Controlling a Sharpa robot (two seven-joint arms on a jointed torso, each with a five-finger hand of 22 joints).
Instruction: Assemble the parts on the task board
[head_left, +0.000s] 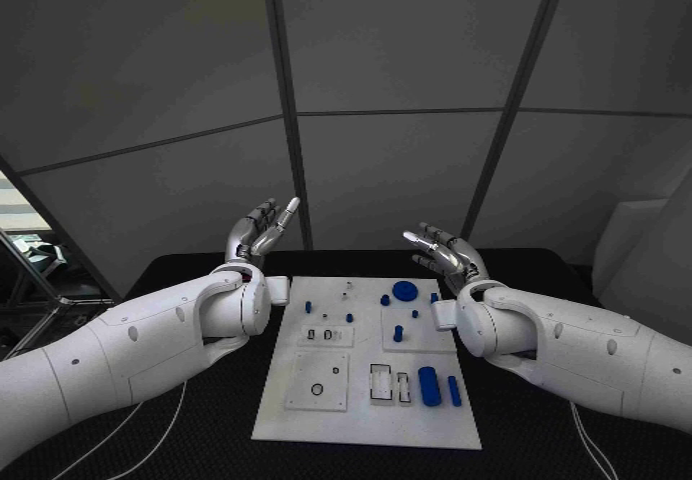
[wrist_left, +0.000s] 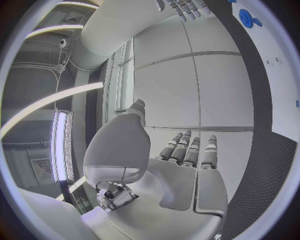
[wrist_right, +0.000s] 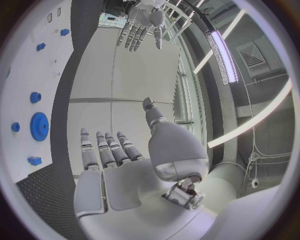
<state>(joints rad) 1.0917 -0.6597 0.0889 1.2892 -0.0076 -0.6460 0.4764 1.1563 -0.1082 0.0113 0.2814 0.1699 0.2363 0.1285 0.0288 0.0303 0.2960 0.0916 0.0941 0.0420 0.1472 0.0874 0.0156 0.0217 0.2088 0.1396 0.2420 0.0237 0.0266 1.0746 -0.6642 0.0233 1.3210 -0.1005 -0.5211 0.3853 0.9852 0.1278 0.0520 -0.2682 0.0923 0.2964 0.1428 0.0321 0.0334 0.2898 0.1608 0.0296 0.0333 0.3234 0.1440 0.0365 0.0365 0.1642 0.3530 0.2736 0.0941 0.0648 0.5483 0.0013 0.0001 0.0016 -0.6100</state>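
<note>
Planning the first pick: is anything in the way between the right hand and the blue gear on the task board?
Nothing visible. The right hand is raised, open and empty beside the task board; the blue gear lies uncovered near its far edge, with only small blue parts nearby.

The task board (head_left: 289, 425) lies in the middle of the table (head_left: 188, 270), between the two arms. On it, a gear (head_left: 405, 291) sits near the far edge, and a long part (head_left: 430, 385) lies toward its near right side. The left hand (head_left: 260, 232) and right hand (head_left: 444, 252) are raised beyond the board's far corners, holding nothing.
</note>
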